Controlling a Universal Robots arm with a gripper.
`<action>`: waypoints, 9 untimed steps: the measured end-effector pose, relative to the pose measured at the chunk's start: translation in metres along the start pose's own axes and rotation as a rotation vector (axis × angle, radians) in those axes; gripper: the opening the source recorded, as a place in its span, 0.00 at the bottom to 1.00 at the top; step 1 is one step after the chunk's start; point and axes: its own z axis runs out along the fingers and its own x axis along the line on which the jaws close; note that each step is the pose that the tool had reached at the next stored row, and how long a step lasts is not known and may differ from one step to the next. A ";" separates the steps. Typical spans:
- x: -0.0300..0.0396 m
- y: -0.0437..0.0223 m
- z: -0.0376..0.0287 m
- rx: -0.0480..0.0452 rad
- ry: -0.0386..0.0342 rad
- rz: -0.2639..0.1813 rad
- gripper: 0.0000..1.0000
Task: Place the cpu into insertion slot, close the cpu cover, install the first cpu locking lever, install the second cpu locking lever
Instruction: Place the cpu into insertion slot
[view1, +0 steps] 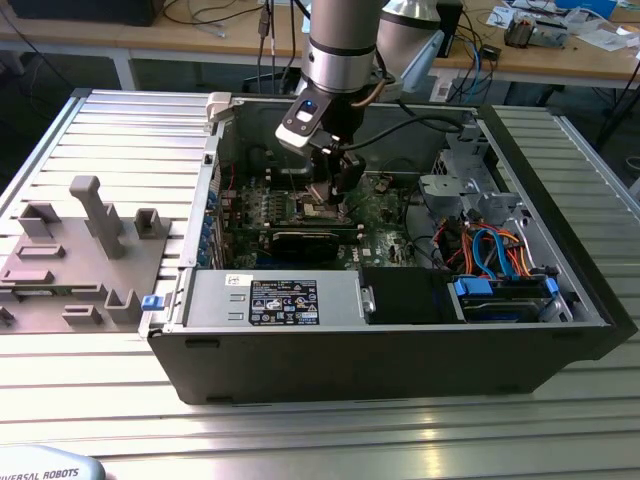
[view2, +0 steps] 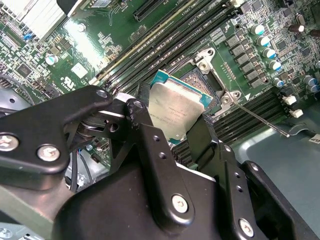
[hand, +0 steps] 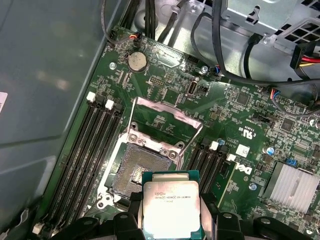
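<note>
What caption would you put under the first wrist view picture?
Gripper holding the cpu near the empty insertion slot, with the cpu cover raised.

Silvery-grey on the top of the cpu, with a teal-green border and small dark print. Matte black on the gripper, dotted with silver screw heads. Dark centre and silvery rim for the insertion slot; bare silver on the cpu cover. Deep green across the circuit board, black in its memory slots, white on their clips. Blue and orange among the cables; pale grey ribbing over the table.
</note>
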 end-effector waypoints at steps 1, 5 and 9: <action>0.0000 0.0000 0.0000 0.0000 0.0000 0.001 0.54; 0.0000 0.0000 0.0000 0.0002 0.0000 0.008 0.54; 0.0000 0.0000 0.0000 0.0005 0.0001 0.019 0.54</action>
